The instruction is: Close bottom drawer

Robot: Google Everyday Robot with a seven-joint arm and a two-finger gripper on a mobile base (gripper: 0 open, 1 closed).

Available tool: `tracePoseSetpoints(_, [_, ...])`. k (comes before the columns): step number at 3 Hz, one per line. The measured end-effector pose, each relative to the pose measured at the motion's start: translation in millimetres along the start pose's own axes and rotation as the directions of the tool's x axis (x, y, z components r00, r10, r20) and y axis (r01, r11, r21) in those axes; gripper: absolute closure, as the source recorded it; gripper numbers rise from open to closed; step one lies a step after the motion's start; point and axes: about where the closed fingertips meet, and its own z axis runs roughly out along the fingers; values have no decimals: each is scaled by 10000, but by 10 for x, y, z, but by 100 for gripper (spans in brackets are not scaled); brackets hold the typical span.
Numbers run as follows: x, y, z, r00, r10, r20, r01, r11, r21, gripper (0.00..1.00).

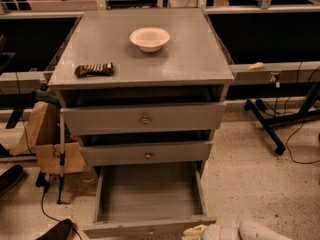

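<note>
The bottom drawer [145, 228] is open and empty, so probably light. Push its flat front. The hand [196, 232] is by its front corner; I cannot tell if it is wide or narrow.

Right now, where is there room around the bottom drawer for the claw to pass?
Bare floor lies right of the bottom drawer, out to the black stand leg; the claw sits by its front right corner. Left is crowded: cardboard box, pole, cable.
</note>
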Motion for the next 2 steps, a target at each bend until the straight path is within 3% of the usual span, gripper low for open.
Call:
tracePoseSetpoints(1, [167, -97, 439, 9993, 332, -154, -328, 9992, 240, 87])
tracePoseSetpoints(2, [290, -289, 843, 9950, 782, -620, -719, 9926, 981, 100])
